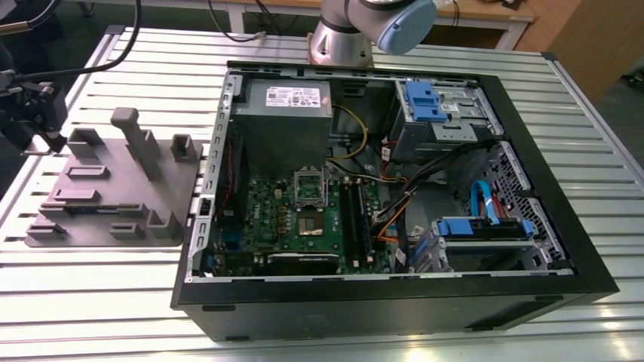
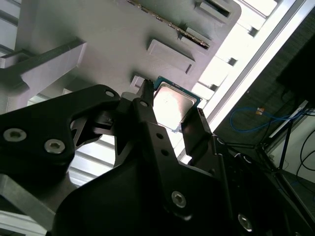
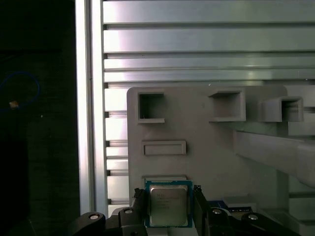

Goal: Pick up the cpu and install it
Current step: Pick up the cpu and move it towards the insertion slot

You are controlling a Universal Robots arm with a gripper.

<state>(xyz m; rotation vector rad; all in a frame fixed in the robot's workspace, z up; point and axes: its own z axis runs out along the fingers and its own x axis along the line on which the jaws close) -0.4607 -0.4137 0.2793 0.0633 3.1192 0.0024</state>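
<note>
While the gripper (image 1: 38,136) hangs at the far edge of the exterior view's left, just beside the grey tray (image 1: 111,192) of moulded blocks, both wrist views show what it grips. The cpu (image 3: 168,209), a small square chip with a silvery top and a green rim, sits between the two black fingers (image 3: 139,205) in the first wrist view. Each finger lies against one of two opposite edges with no gap to be seen, so the pincer is drawn in narrow and closed onto the chip. The cpu is held metal side up close to the tray's outer edge, raised well above the table. In the second wrist view the cpu (image 2: 173,104) shows between the same fingers with the tray behind it. Well apart, across the middle and the exterior view's right, the open computer case (image 1: 403,305) lies on the slatted metal table (image 1: 90,302), with the green board (image 1: 286,226) and its dark socket (image 1: 309,200) inside.
</note>
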